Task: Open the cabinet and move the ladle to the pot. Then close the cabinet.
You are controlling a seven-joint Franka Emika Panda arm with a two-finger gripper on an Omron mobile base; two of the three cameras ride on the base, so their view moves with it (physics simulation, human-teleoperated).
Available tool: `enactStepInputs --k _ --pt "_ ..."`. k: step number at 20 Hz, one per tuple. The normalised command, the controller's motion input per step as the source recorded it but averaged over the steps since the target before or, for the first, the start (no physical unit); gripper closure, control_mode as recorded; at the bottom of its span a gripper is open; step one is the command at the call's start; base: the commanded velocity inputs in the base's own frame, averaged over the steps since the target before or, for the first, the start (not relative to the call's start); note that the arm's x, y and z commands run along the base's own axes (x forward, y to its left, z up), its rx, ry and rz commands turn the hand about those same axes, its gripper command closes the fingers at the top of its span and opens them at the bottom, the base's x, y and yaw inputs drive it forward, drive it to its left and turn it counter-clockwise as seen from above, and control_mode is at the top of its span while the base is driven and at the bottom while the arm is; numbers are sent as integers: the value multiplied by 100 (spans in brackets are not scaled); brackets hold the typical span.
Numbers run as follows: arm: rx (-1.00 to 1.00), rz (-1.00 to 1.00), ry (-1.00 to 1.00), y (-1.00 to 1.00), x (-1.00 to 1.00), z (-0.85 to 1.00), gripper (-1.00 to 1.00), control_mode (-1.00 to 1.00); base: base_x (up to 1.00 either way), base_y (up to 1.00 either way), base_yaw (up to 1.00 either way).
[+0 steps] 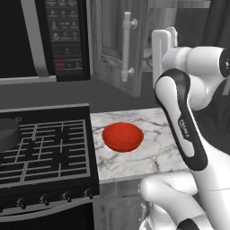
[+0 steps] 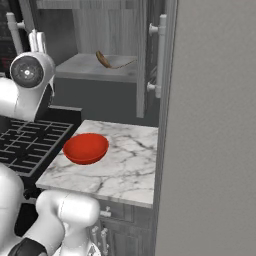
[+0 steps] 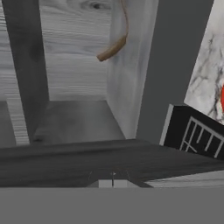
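Fingers pressed together with nothing between them, the gripper [image 3: 112, 181] points into the open cabinet [image 2: 100, 30]. From the left: the dark pot [image 1: 8, 133] sits on the black stove [image 1: 45, 148], the microwave [image 1: 63, 36] hangs above with panel text too small to read, and the red bowl [image 1: 122, 136] rests on the marble counter [image 1: 152, 157]. "FRANKA" runs along the arm [image 1: 184, 130]. The ladle [image 2: 107, 61] lies on the cabinet shelf.

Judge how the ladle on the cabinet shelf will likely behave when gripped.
The ladle looks slim and wooden, so probably stiff and light. Its curved handle may pivot or slip in a narrow pinch. It lies loose on the shelf, so a nudge could slide it.
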Motion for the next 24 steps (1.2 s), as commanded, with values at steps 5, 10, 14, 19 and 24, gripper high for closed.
enactStepInputs --k 5,10,14,19,24 --pt "0 18 -2 -9 29 -1 100 -100 0 0 0" --pt "1 17 0 -1 28 0 100 -100 0 0 0" --pt "0 10 -4 0 12 0 100 -100 0 0 0" --pt "0 3 -7 12 28 -5 -100 -100 0 0 0" --pt "0 0 -7 18 25 0 -100 -100 0 0 0"
